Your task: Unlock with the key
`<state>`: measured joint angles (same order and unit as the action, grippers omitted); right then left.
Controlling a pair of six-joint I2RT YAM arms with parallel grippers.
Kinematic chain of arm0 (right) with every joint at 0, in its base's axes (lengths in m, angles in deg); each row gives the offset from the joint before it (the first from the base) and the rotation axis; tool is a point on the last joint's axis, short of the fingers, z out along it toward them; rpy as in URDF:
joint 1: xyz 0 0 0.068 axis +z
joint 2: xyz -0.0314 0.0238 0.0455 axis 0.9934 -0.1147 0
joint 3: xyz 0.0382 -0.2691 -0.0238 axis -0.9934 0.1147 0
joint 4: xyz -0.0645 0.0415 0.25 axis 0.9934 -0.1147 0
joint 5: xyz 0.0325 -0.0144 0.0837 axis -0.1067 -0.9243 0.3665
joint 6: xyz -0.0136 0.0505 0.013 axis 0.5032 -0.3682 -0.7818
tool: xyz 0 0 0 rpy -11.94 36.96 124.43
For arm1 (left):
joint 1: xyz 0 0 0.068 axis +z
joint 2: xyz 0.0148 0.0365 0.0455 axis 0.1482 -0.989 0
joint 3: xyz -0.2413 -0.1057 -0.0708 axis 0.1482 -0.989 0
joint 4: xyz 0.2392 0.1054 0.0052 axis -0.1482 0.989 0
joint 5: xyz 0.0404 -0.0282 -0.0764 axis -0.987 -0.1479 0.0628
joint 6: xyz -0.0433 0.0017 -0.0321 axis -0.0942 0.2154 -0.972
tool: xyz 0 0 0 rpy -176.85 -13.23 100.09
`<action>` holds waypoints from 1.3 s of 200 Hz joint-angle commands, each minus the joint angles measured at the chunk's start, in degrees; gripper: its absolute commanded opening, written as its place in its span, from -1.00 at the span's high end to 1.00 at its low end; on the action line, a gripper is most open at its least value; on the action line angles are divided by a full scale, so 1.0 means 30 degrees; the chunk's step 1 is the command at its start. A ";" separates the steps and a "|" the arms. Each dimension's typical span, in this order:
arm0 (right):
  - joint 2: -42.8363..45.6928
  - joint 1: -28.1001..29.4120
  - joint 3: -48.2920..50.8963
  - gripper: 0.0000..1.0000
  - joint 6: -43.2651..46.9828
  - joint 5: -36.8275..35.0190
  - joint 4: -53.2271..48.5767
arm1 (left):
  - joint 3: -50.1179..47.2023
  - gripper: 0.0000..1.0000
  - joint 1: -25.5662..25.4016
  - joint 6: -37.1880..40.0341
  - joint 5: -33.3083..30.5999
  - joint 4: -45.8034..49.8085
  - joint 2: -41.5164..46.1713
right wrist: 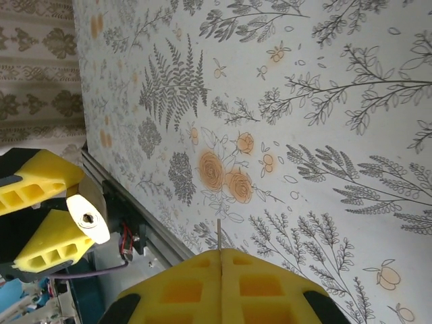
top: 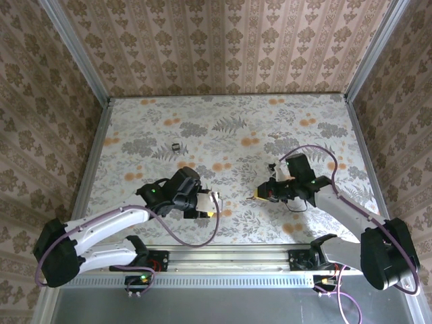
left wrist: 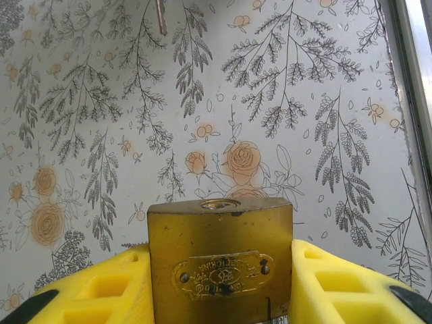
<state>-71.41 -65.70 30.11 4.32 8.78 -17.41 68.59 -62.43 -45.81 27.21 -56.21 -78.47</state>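
Projecting from the fully closed right end effector (right wrist: 221, 255), the key (right wrist: 219, 236) is gripped as a thin blade. It should be lined up with the keyhole (left wrist: 219, 204) before being advanced. The padlock (left wrist: 219, 260) is clamped in the part-open left end effector (left wrist: 221, 251) and should be held steady.

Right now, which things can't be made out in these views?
Brass-gold metal padlock: shackle cut off by the left wrist view's bottom edge.
Thin flat silver key: edge-on sliver in the right wrist view, head buried between the shut right fingers.
Small dark object on the table: too small in the top view.
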 commanded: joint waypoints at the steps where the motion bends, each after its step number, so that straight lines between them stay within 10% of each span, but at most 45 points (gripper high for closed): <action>1: 0.0096 -0.0760 0.0492 1.00 0.0063 -0.0830 -0.1143 | 0.0029 1.00 -0.0027 0.0232 0.0079 -0.0743 -0.0451; 174: -0.3995 -0.4385 0.1711 0.98 0.0166 -0.1438 0.0219 | -0.0159 1.00 -0.0218 0.0231 -0.0012 -0.1504 -0.1988; 260: -0.3307 -0.4704 0.0751 0.17 0.1168 -0.2885 -0.1110 | 0.0424 1.00 -0.0022 0.0349 0.0684 -0.1439 -0.4272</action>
<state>-85.58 -79.38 34.50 6.02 6.13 -16.91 68.57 -62.81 -45.79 27.03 -58.86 -90.53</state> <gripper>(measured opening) 0.392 0.411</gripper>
